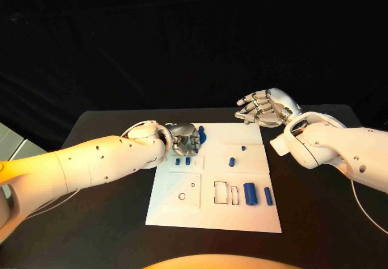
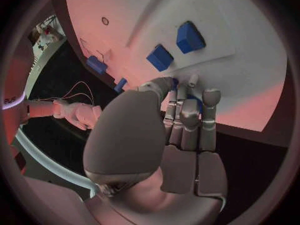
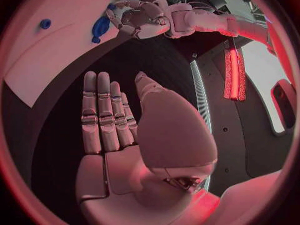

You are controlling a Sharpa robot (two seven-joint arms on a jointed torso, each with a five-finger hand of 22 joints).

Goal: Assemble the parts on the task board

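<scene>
The left hand (image 1: 184,140) is down over the far left corner of the task board (image 1: 212,218), fingers curled in beside a round blue part (image 1: 201,133) that shows past them on the far side. In the left wrist view a sliver of blue shows between the fingertips (image 2: 210,97), so I judge it is closing on that piece, though whether it has a hold yet, and how firm, I cannot tell. The risk I see is a slip: the piece is small and partly hidden by the fingers, and if it twists as the hand moves it could meet its slot crooked or drop onto the board. Two short blue parts (image 1: 183,161) sit just beside the hand on the near side, close enough for a knuckle to knock them when it moves. The right hand (image 1: 265,107) hangs off the board's far right corner above the black table (image 1: 97,224), empty, fingers straight and loosely apart, well apart from any piece. The two tall blue parts (image 1: 257,194) lie near the board's right edge.
</scene>
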